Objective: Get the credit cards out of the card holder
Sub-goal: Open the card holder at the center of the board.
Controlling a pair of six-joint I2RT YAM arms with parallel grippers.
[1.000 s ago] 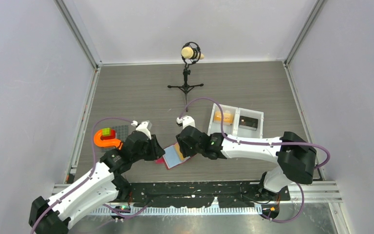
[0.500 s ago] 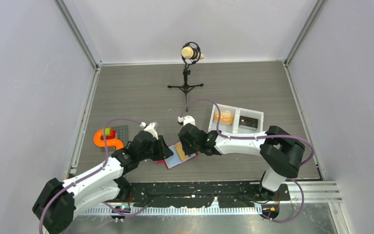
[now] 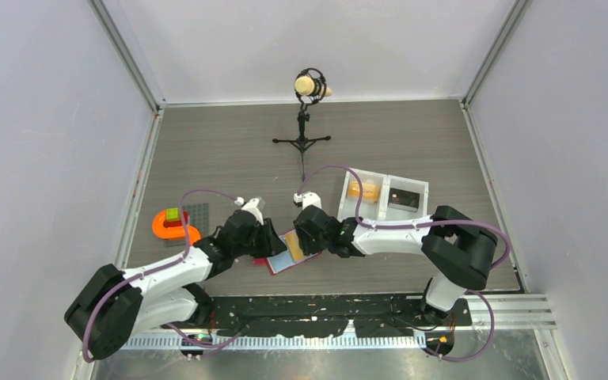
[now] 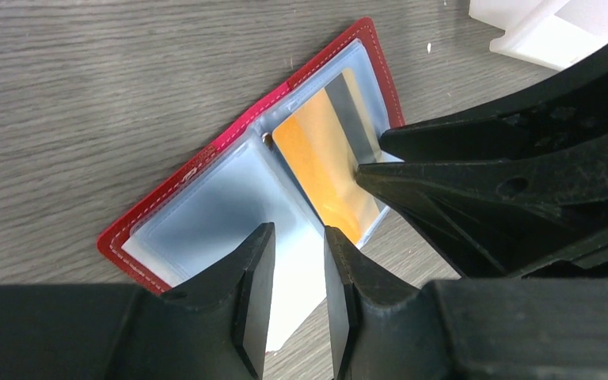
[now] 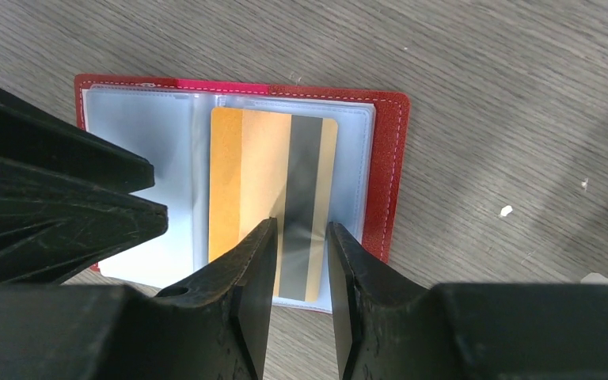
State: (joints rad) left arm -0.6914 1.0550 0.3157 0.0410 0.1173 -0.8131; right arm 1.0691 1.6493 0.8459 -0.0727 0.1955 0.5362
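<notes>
Left fingers (image 4: 255,279) closer, atop card holder (image 4: 199,207)

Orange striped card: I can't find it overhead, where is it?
Right wrist view: the orange card lies in the right-hand pocket of the open red card holder, its near edge by the right end effector.

Left gripper (image 4: 297,233) has advanced rightward over the card holder (image 4: 206,202). Right gripper (image 5: 301,229) has shifted slightly toward the worktop's near edge.

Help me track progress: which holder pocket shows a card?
The pocket at the right jaws: an orange, grey-striped card fills it; the other pocket looks empty.
</notes>
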